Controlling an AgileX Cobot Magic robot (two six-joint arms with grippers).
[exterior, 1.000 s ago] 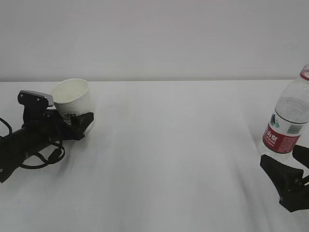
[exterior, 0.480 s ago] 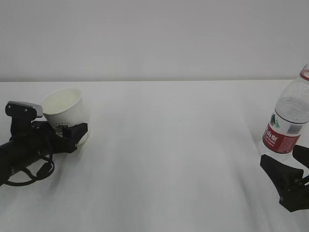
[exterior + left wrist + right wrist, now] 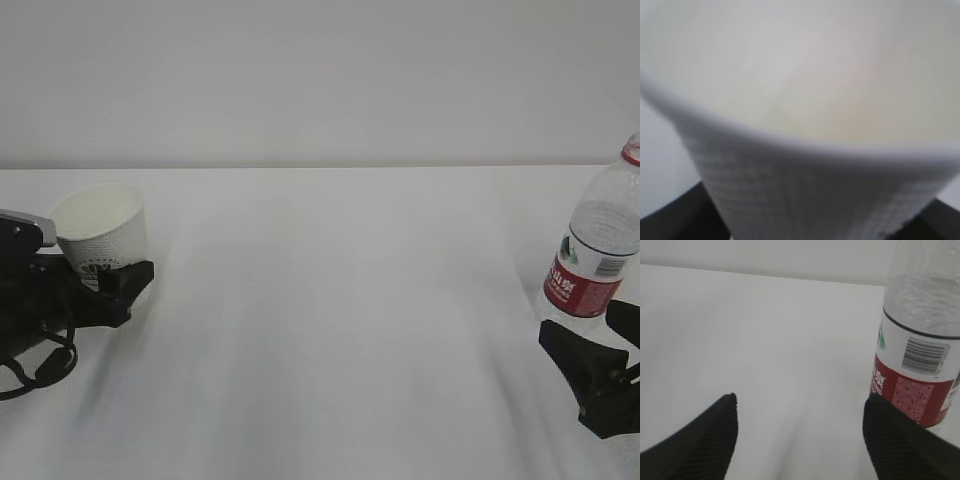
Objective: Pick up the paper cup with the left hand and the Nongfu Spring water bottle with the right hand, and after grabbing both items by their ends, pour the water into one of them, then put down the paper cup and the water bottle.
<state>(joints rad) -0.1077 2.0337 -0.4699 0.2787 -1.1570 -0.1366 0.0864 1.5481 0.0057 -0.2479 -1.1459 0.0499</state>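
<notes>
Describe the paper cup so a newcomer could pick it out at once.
Look along the white table to its far left edge, where a black tool reaches in. The paper cup sits between its fingers: short, white, tapered, open-topped with a cream inside, unlike the tall clear bottle at far right.

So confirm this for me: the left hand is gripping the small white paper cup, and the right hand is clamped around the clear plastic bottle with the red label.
Not quite. The left hand does grip the small white paper cup, but the right hand is not clamped around the clear plastic bottle with the red label. The right wrist view shows its fingers spread open, the bottle standing beyond one finger, not between them.
</notes>
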